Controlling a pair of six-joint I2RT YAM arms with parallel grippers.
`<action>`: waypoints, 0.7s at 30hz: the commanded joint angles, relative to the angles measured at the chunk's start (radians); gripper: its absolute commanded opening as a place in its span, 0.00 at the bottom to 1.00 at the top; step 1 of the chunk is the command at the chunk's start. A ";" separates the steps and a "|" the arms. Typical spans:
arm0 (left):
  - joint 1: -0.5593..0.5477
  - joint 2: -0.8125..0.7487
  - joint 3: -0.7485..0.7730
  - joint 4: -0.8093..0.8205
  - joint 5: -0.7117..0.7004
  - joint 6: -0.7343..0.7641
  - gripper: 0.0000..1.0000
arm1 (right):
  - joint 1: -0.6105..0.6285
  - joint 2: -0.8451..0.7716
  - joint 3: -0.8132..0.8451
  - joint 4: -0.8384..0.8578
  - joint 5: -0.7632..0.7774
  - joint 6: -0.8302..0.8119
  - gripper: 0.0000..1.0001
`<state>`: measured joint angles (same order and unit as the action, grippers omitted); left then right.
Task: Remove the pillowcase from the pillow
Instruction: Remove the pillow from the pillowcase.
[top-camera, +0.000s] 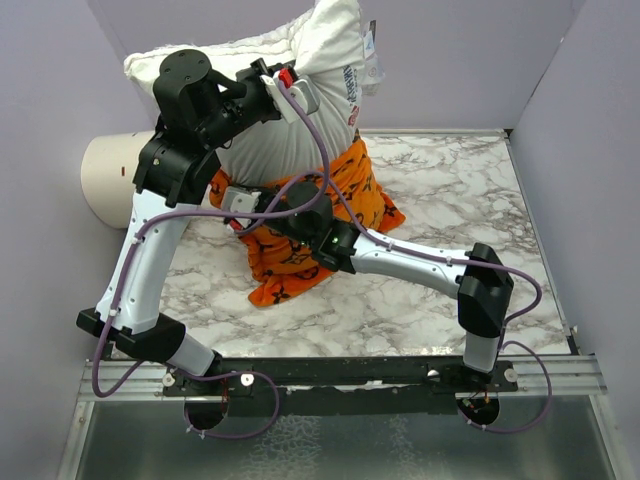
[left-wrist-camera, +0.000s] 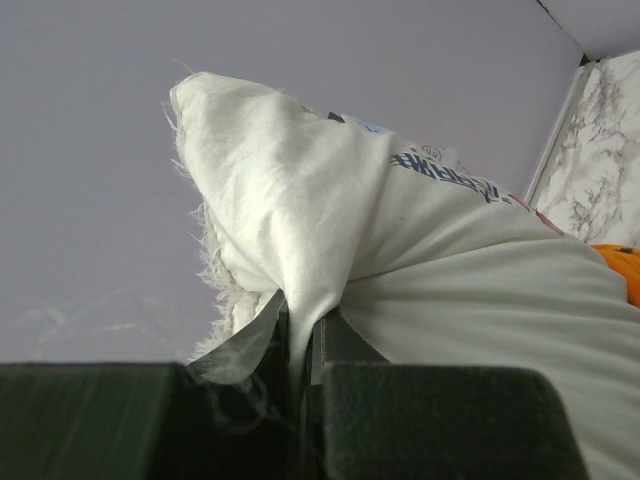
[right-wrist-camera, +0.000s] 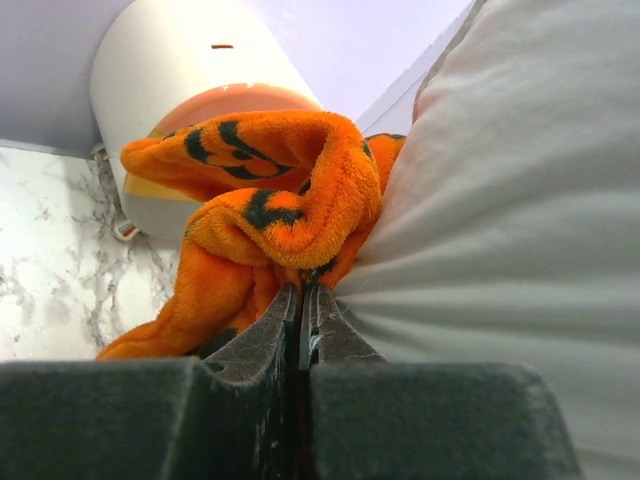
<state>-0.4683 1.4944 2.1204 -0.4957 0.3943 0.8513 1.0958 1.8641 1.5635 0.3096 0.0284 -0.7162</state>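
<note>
Left gripper (left-wrist-camera: 300, 325): jaws clenched on one corner of the pillow (top-camera: 325, 50), which hangs raised above the far edge of the table (top-camera: 450, 190).

Right gripper (right-wrist-camera: 303, 300): jaws clenched on a fold of the pillowcase (top-camera: 300, 260), right where the orange meets the white cloth. Cannot tell whether some pillow skin is caught in the same pinch.

The pillowcase is bunched around the pillow's lower end, near the middle of the table, with its loose part trailing toward the near edge. Most of the pillow is bare, so this looks late in the task.

Step in hand, as judged: strip off the last of the cover.
- Pull the two grips apart along the pillow's length.
- The left should hold high and firm while the right draws slowly down and toward the near edge.
- If white cloth comes along with the orange, let go and re-pinch further out on plush alone.
- Risks: the plush may cling and drag the pillow with it, and the thin corner may slip from the left jaws.

Materials:
- The pillowcase is thick, fuzzy plush, bright orange with black motifs, and rolls into fat folds.
- The pillow is smooth woven white cloth, plump, with fine pleats at each pinch and frayed threads along the gripped corner's edge. A printed label (left-wrist-camera: 440, 170) sits near that end.
- A cream cylinder (right-wrist-camera: 190, 70) with an orange face, smooth and hard-looking, stands toward the far left corner behind the pillowcase.
</note>
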 joint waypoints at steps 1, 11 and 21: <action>-0.027 -0.038 0.066 0.346 0.008 0.033 0.00 | 0.013 0.036 -0.122 -0.020 0.000 0.115 0.01; -0.065 0.030 0.145 0.452 -0.052 0.040 0.00 | 0.055 0.084 -0.385 0.217 0.100 0.224 0.01; -0.079 0.082 0.236 0.562 -0.070 0.063 0.00 | 0.058 0.045 -0.740 0.328 0.153 0.346 0.01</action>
<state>-0.5262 1.6306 2.2295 -0.4538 0.3206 0.8486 1.1248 1.8557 1.0100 0.8768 0.1661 -0.5076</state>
